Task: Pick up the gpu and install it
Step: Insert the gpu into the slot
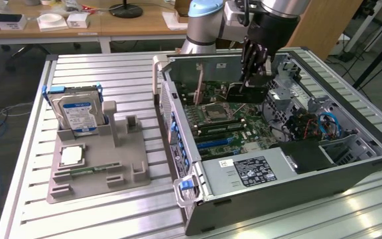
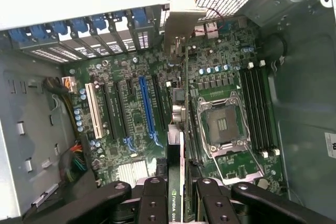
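Pinching the gpu [image 2: 185, 124] edge-on in the hand [image 2: 181, 199] above the motherboard [image 2: 131, 129], long axis parallel to the blue slot [image 2: 147, 106], lying between that slot and the processor socket [image 2: 223, 124].

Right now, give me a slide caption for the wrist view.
Pincer grips the gpu edge-on over the motherboard inside the open computer case.
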Available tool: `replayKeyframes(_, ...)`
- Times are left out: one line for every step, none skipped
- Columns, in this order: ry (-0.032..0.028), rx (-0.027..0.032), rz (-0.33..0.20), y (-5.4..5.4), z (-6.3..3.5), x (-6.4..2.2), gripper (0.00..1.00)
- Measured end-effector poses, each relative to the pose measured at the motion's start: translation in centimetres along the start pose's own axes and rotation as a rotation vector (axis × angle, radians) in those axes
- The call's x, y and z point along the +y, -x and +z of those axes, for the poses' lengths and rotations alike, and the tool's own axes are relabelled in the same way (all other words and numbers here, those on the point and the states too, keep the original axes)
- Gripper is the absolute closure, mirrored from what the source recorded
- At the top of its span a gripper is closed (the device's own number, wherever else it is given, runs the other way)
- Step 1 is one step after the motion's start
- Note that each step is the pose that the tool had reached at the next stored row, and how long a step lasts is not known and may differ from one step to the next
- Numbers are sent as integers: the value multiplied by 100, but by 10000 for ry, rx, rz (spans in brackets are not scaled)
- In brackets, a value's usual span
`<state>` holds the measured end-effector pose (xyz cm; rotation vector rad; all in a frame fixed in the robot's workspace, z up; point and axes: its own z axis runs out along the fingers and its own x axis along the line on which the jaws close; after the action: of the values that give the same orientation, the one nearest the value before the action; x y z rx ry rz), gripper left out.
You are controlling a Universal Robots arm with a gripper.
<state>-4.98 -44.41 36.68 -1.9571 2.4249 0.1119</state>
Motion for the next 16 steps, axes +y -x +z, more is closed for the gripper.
replayKeyframes(0, 1, 0, -1, 13, -1, 74)
replayKeyframes(1, 2, -9, -2, 25, -1, 74)
replayKeyframes(4, 4, -72, -2, 37, -1, 74)
replayKeyframes(13, 9, -199, -3, 46, -1, 74)
replayKeyframes(23, 16, -359, -3, 54, -1, 74)
replayKeyframes(34, 24, -531, -4, 61, -1, 74)
replayKeyframes(44, 30, -687, -4, 67, -2, 74)
replayKeyframes(58, 39, -912, -5, 76, -3, 74)
replayKeyframes(62, 42, -976, -5, 79, -3, 74)
replayKeyframes(65, 44, -1026, -5, 83, -3, 74)
replayKeyframes(70, 47, -1097, -6, 87, -3, 74)
replayKeyframes(74, 50, -1174, -6, 92, -4, 74)
replayKeyframes(78, 53, -1229, -6, 96, -4, 74)
replayKeyframes(80, 54, -1261, -6, 97, -4, 74)
replayKeyframes(81, 55, -1266, -7, 97, -4, 74)
replayKeyframes(81, 55, -1266, -7, 97, -4, 74)
